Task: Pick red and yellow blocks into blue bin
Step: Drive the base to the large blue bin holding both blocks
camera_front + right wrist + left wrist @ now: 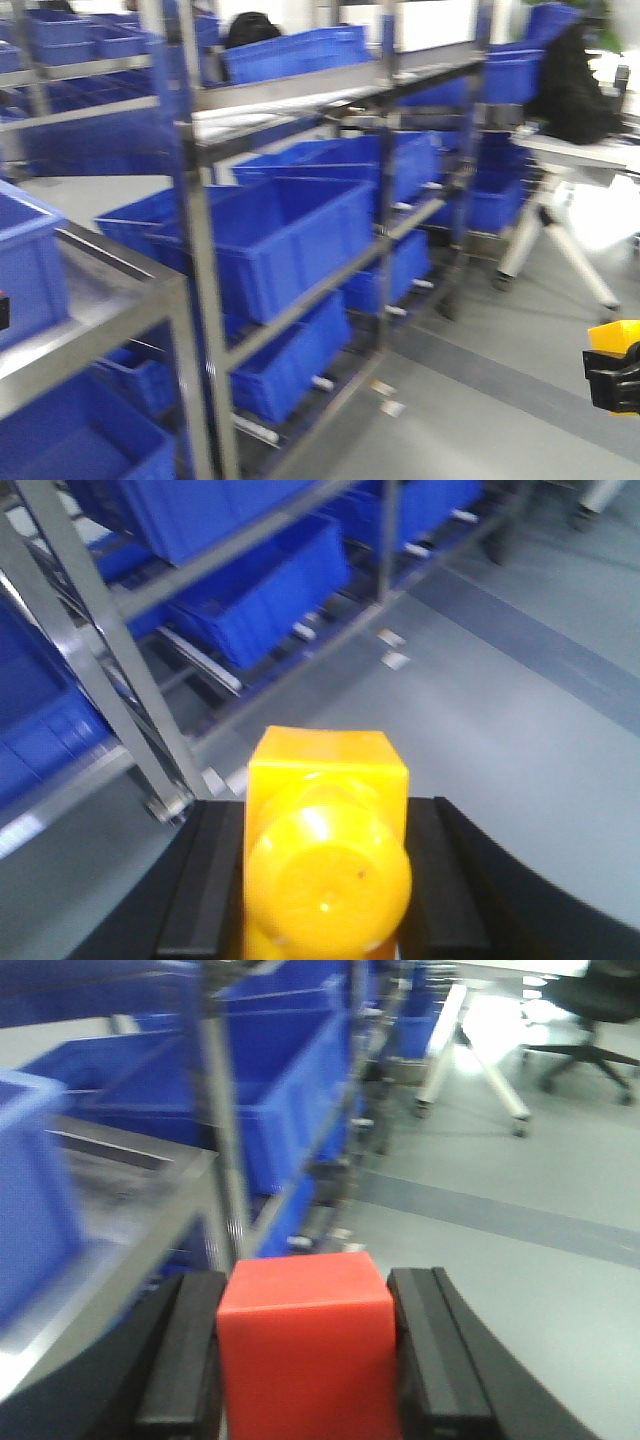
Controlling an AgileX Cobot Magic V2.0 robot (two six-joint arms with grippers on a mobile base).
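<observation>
In the left wrist view my left gripper (307, 1282) is shut on the red block (300, 1355), which fills the gap between the black fingers (185, 1360). My right gripper (327, 810) is shut on the yellow block (328, 865), whose round stud faces the camera. In the front view the yellow block (615, 335) and the right gripper (612, 380) show at the right edge, over the floor. Several blue bins stand on the racks; the nearest one (30, 265) sits on a steel shelf top at the left. I cannot tell which is the task's blue bin. All views are blurred.
Steel racks (200, 300) loaded with blue bins (280, 240) fill the left and middle of the front view. A grey floor aisle (500, 400) runs along their right side. A white-legged table (560, 230) and a black chair (590, 1020) stand farther back on the right.
</observation>
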